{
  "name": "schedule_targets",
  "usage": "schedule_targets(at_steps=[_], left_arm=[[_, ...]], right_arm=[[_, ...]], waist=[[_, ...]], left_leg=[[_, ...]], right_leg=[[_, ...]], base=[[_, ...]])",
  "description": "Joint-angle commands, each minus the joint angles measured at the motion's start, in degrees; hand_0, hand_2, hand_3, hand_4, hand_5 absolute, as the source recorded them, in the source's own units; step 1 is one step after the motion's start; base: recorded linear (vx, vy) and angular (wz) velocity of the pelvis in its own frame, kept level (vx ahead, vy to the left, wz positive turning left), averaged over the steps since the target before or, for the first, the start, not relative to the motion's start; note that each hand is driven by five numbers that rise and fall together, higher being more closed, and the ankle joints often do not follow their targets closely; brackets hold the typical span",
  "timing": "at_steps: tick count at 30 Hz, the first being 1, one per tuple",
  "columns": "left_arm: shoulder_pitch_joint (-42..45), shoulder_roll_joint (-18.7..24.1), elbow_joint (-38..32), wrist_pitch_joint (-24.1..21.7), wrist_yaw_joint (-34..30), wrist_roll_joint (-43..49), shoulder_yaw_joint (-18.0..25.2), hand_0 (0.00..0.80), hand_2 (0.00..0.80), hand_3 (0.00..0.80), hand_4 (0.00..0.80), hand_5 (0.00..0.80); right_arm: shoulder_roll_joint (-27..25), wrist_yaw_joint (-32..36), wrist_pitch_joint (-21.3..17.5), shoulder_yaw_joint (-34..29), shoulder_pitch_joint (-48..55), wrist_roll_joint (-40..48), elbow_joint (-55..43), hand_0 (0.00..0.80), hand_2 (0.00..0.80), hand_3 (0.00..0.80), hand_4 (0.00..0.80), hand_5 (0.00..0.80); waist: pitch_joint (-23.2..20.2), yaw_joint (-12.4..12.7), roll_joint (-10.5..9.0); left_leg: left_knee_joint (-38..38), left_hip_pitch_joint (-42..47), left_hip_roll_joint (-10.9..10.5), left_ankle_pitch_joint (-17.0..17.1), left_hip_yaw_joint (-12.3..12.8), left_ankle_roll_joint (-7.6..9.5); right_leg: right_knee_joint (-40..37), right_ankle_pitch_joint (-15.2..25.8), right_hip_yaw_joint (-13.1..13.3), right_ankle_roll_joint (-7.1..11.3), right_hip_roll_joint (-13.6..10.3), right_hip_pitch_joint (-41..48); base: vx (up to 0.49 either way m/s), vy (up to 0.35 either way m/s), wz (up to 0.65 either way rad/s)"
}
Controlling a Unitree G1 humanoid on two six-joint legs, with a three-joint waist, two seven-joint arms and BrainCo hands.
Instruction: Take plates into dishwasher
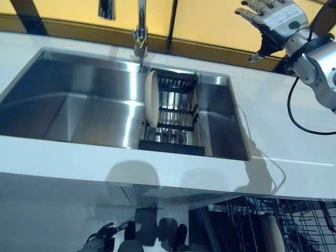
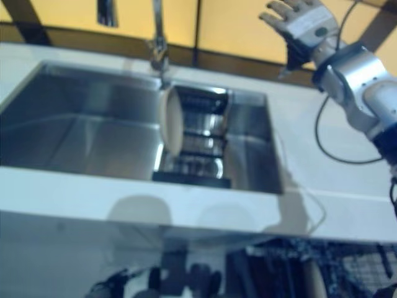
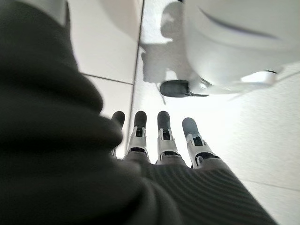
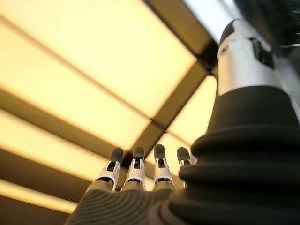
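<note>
The left hand (image 3: 159, 140) hangs low, below the counter edge, with its fingers straight and relaxed and nothing in them; its wrist view shows pale floor and a large white rounded object past the fingertips.

Well up and to the right of that hand lies the steel sink (image 1: 79, 105). Its broad left basin is bare, and the tap (image 1: 140, 31) rises behind the middle. To the right of the basin a dark wire rack (image 1: 176, 113) sits down in the sink, and the cream plate (image 1: 151, 98) stands on edge in the rack's left slot, leaning only a little.

The right hand (image 1: 273, 18) is raised over the back of the counter, above and to the right of the plate and well apart from it. Its fingers are spread and straight, and it holds nothing.

Below that hand, under the counter's front edge, the dishwasher rack (image 1: 294, 223) is pulled out, with another pale plate (image 1: 273, 231) already standing in its tines.

The plate looks like glazed ceramic: stiff, fairly heavy for these fingers, smooth and probably slippery if wet, and liable to chip or break against steel. The upper rim is the part standing free, so a pinch there, thumb on one face and fingers on the other, seems the best hold; lifting straight up should clear the wires.
</note>
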Motion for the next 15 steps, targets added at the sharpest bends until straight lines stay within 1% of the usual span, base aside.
schedule_targets(at_steps=[1,4,6,12,15], left_arm=[[-3.7,1.8,-0.9,-1.6,0.6,-2.4,-0.4,0.0,0.0,0.0,0.0,0.0],[-3.9,1.8,-1.0,-2.1,0.4,-3.0,-0.5,0.0,0.0,0.0,0.0,0.0],[-4.1,1.7,-1.3,-2.5,-0.4,-3.5,-0.7,0.0,0.0,0.0,0.0,0.0],[-4.7,1.4,-1.8,-2.5,-0.2,-4.4,-0.7,0.0,0.0,0.0,0.0,0.0],[-4.9,1.3,-1.6,-2.0,0.1,-4.4,-0.4,0.0,0.0,0.0,0.0,0.0]], right_arm=[[-1.2,-1.6,3.8,3.9,-10.5,-1.4,0.6,0.0,0.0,0.0,0.0,0.0],[-0.1,-2.4,3.5,5.2,-11.7,-0.9,1.2,0.0,0.0,0.0,0.0,0.0],[1.6,-2.4,3.7,6.1,-13.2,-0.6,1.4,0.0,0.0,0.0,0.0,0.0],[3.8,-2.4,3.5,6.1,-14.2,0.8,1.0,0.0,0.0,0.0,0.0,0.0],[5.2,-1.7,3.7,5.3,-13.3,0.9,-0.7,0.0,0.0,0.0,0.0,0.0]], waist=[[3.3,1.9,-1.57],[4.0,2.3,-1.44],[4.7,2.6,-1.39],[5.3,3.1,-1.5],[5.3,3.3,-1.88]], left_leg=[[-0.4,-1.9,-0.8,-0.9,-3.1,0.99],[-0.4,-2.6,-1.1,-0.7,-3.4,1.0],[-0.4,-3.2,-1.1,-0.5,-3.5,1.03],[-0.4,-4.0,-1.2,-0.4,-3.9,0.98],[-0.4,-3.9,-1.3,-0.5,-3.9,1.04]], right_leg=[[-0.1,-0.4,1.3,5.01,-2.7,1.9],[-0.1,-0.2,1.0,5.06,-2.9,1.4],[-0.1,0.0,0.7,5.05,-2.9,0.9],[-0.1,0.0,0.3,5.11,-2.9,0.3],[-0.1,-0.1,0.0,5.14,-2.9,0.4]], base=[[-0.051,0.035,0.14],[-0.029,0.027,0.04],[-0.035,0.037,0.11],[-0.012,0.006,0.03],[-0.004,0.002,0.03]])
